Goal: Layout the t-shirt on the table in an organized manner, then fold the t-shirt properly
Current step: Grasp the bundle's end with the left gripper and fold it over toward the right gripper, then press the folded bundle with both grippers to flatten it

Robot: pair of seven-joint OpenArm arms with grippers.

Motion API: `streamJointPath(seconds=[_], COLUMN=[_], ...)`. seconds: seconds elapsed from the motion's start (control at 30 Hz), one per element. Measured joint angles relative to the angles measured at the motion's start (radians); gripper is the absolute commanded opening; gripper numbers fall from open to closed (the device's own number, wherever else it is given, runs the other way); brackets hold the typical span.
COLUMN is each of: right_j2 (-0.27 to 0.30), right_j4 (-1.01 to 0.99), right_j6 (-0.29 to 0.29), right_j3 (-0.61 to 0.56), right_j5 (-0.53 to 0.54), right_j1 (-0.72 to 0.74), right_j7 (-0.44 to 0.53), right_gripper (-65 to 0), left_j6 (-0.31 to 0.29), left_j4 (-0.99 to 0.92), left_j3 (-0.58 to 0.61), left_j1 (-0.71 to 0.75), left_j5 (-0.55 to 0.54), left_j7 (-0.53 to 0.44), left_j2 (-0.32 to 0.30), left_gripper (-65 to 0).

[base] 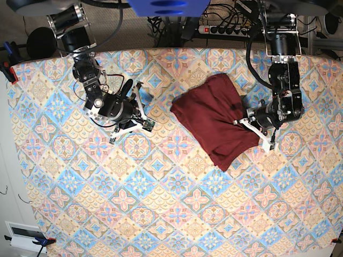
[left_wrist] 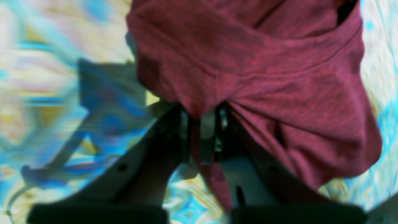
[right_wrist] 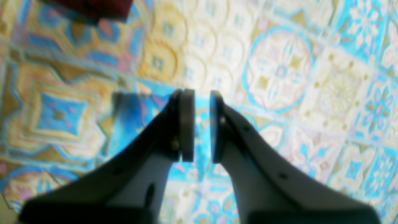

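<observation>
The t-shirt [base: 214, 120] is plain dark red knit cloth, lying folded into a compact, slightly tilted oblong with soft creases. One edge is pinched in the closed left gripper [left_wrist: 203, 124], where the cloth bunches and folds over itself. The surface [base: 161, 214] is a pastel cloth of blue, pink and yellow diamond tiles with flowers. The right gripper [right_wrist: 202, 124] hangs over bare pattern, well apart from the t-shirt.

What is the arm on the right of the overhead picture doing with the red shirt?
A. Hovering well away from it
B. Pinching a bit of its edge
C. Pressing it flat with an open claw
B: in the left wrist view, the left end effector is shut on a fold of the t-shirt.
</observation>
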Motion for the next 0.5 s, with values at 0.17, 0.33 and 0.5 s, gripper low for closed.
streamJointPath(seconds=[0.17, 0.33, 0.5], right_j2=[-0.029, -0.036, -0.034], right_j4=[0.000, -0.001, -0.002], right_j6=[0.003, 0.003, 0.003], right_j3=[-0.002, -0.002, -0.002], right_j5=[-0.003, 0.003, 0.003], right_j1=[0.001, 0.003, 0.003], right_j7=[0.002, 0.005, 0.006], right_gripper=[-56.9, -56.9, -56.9], left_j6=[-0.007, -0.007, -0.008], left_j4=[0.064, 0.064, 0.093], left_j3=[0.005, 0.004, -0.018], left_j1=[0.009, 0.016, 0.046], left_j5=[-0.036, -0.097, -0.121], left_j7=[0.000, 0.003, 0.010], left_j2=[0.047, 0.042, 0.021], left_gripper=[-65.0, -61.6, -56.6])
